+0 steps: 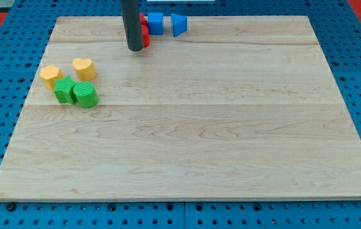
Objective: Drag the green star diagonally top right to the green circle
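Observation:
The green star (pixel 63 90) lies at the view's left of the wooden board (pixel 186 146). The green circle (pixel 86 95) touches it on its right side. My tip (pixel 135 48) stands near the view's top, well up and to the right of both green blocks, apart from them. The rod covers part of a red block (pixel 145 34).
A yellow hexagon-like block (pixel 50 75) sits just above the green star, and a yellow heart (pixel 84 68) above the green circle. At the view's top edge, right of the rod, are two blue blocks (pixel 156 23) (pixel 179 24). Blue pegboard surrounds the board.

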